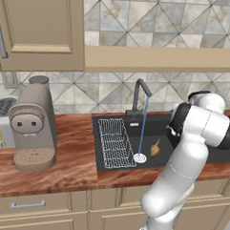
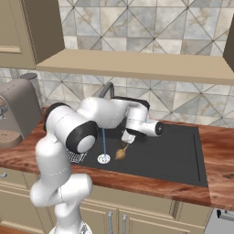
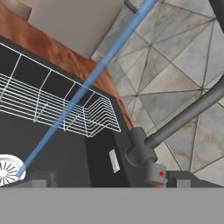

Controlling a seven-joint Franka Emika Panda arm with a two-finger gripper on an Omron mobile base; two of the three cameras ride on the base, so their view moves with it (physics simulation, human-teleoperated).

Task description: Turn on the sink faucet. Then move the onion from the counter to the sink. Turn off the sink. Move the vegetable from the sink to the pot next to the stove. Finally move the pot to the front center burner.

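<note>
Left base view: you see the dark recessed sink basin (image 1: 115, 161) set in the reddish wood-grain counter (image 1: 71, 169). The dark angular faucet (image 1: 139, 96) is running; a thin blue water stream (image 1: 143, 130) falls to the round white drain (image 1: 140, 159). The small tan onion (image 1: 155, 148) lies on the basin floor just right of the drain, so that transfer looks done. A white wire drying rack (image 1: 113, 143) fills the basin's left side. The white arm's elbow hides the hand here.

Right base view: the two-finger gripper (image 2: 128, 137) hangs over the back of the basin near the faucet base, with the onion (image 2: 121, 154) below and in front of it, apart from it. You cannot judge the finger gap from this angle.

Hand view: the fingers (image 3: 41, 179) stand wide apart and empty, straddling the faucet base with its small red-dotted handle (image 3: 156, 173), which sits close to the right-hand tip.

Judgement: shutting off the water is the step in hand. Risks: the handle is small and off-centre between the tips, so your push may glance off and leave the water running; a low sweep could clip the rack edge or nudge the onion.
</note>
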